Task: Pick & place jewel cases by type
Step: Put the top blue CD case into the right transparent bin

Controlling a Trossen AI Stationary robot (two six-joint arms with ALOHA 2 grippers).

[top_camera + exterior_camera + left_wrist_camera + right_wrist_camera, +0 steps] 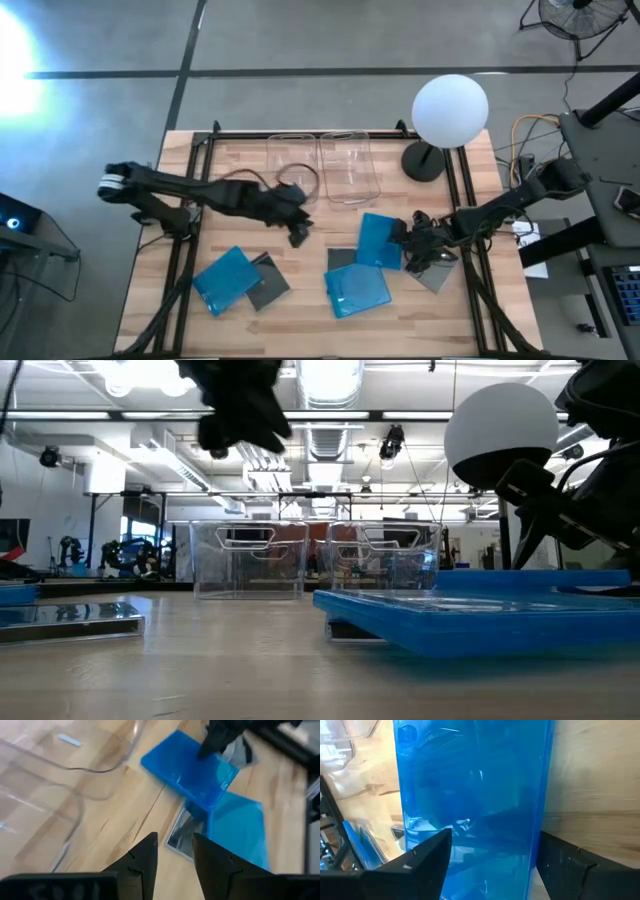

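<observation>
A pale wooden bench (300, 300) with visible grain was seen carrying thin, flat, square jewel cases. Two clear plastic bins (320, 165) with rounded corners stood side by side at the far edge, and a white globe lamp (450, 110) on a dark base stood beside them.

The right gripper (408, 238) was seen low over the right half of the bench, its fingers spread wide on either side of a translucent blue case (470, 805); in the right wrist view that glossy case filled the gap between the two dark fingers. Whether it was actually clamped could not be told. Next to it lay a second blue case (357, 288), a dark grey case (341, 258) partly tucked beneath, and another grey case (433, 272) under the right arm.

The left gripper (297, 232) was held above mid-bench, jaws only narrowly parted and empty. Further left, a third blue case (225, 278) was seen overlapping a grey one (268, 285).
</observation>
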